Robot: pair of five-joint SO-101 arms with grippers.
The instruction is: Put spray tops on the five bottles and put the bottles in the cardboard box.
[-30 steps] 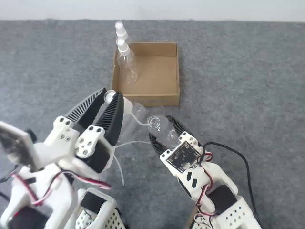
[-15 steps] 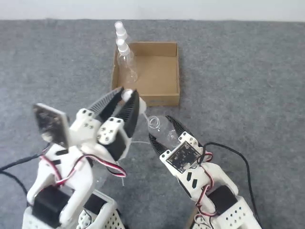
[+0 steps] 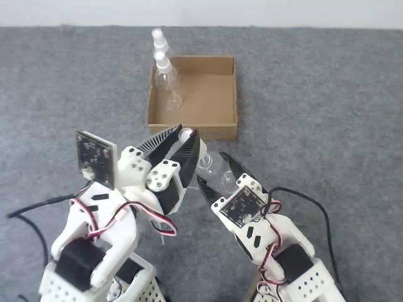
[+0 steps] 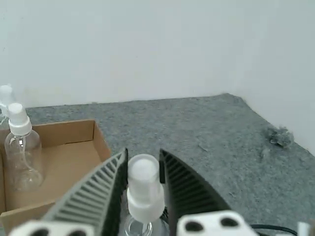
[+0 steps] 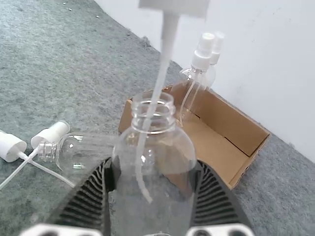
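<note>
A grey, felt-covered worktop carries a box near its far edge. Nearer the front, a bottle lies on its side, with two loose spray tops by its neck.

High view: spray top mostly hidden btwn left jaws, just its white tip visible, approx 6 o'clock of the cardboard box; open bottle body largely covered by right jaws, at 5 o'clock of that tip; its base can't be made out. Left wrist view: same bottle cut off by frame edge just below the neck; box partly cropped; rear capped bottle half out of frame. Right wrist view: spray top head cropped by edge; bottle base behind jaws; loose spray top on the surface partly cropped.
</note>
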